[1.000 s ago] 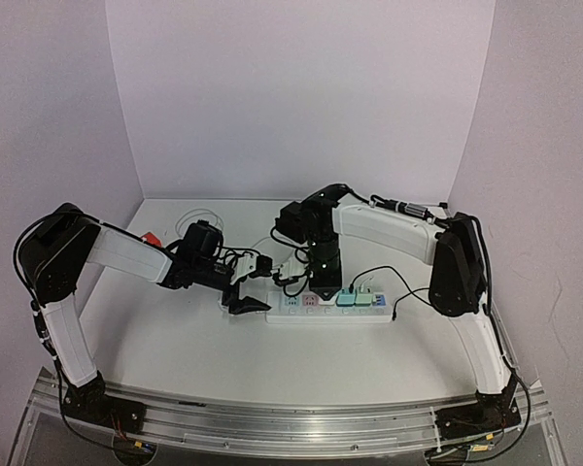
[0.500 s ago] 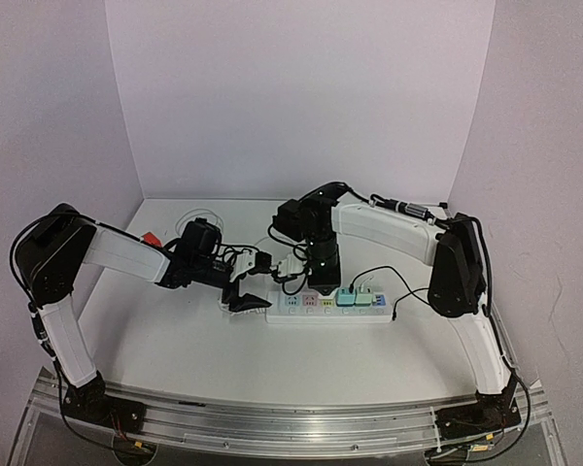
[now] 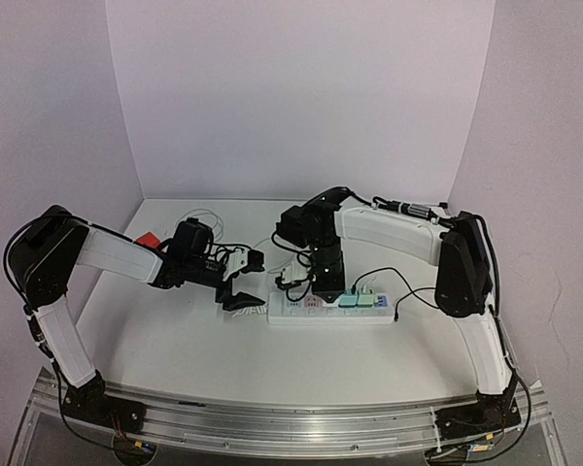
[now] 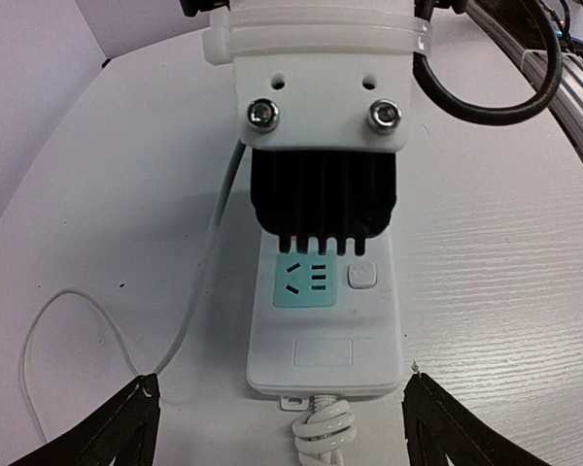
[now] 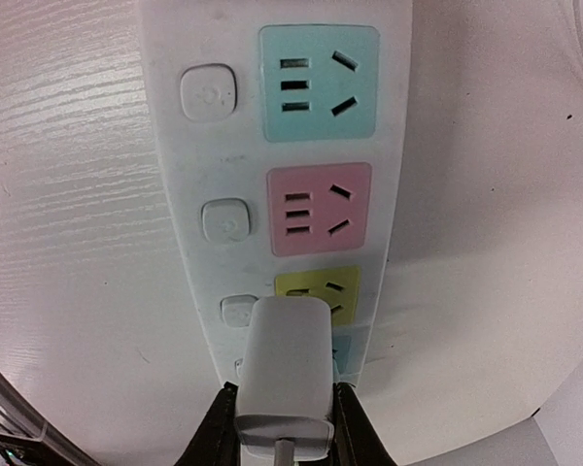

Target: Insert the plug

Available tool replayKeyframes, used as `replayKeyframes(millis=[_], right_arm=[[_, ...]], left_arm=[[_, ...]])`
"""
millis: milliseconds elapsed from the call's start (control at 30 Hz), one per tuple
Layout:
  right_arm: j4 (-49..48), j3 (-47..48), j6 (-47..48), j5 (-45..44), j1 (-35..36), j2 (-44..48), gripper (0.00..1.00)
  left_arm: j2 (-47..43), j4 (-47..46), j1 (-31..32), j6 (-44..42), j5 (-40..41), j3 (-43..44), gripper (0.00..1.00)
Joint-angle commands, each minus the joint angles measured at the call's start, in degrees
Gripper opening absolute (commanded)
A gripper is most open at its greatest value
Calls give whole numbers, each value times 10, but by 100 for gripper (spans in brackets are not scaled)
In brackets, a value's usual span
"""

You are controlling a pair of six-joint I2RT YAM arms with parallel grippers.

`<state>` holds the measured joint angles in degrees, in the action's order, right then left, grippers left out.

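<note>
The white power strip (image 3: pixel 316 313) lies across the table's middle; in the right wrist view (image 5: pixel 180 165) it shows teal (image 5: pixel 318 83), pink (image 5: pixel 320 209) and yellow (image 5: pixel 316 287) sockets. My right gripper (image 5: pixel 284 417) is shut on a white plug (image 5: pixel 284 364), held just above the strip over the yellow socket's near edge. In the top view this gripper (image 3: pixel 322 283) points down over the strip. My left gripper (image 3: pixel 240 282) is open at the strip's left end, its fingertips (image 4: pixel 126 427) wide of the strip's end (image 4: pixel 321 359) and not touching it.
Two green plugs (image 3: pixel 356 298), one with a black lead, sit in the strip's right sockets. The strip's coiled white cord (image 4: pixel 321 432) leaves its left end, with loose white cable (image 3: pixel 199 215) behind. A red object (image 3: pixel 148 239) lies at the far left. Walls enclose the table.
My left gripper has drawn back a little to the left from the strip's end. My right gripper has stayed almost still over the strip with the plug.
</note>
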<state>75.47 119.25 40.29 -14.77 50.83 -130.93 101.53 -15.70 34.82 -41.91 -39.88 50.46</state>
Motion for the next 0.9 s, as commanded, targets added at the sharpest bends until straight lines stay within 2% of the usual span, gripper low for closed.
replayKeyframes(millis=[0,233,533,867], right_arm=[[295,-14,-6,16,-1,22,0],[295,-8,-1,18,-1,12,0],[273,30,8,59,-1,-69,0],[248,11,2,67,-1,-90,0]], left_arm=[[-26,-17,-4,5,-2,-9,86],[-21,-21,-6,6,-2,-3,86],[-22,-27,-7,6,-2,-5,86],[-26,-37,-12,10,-1,-14,86]])
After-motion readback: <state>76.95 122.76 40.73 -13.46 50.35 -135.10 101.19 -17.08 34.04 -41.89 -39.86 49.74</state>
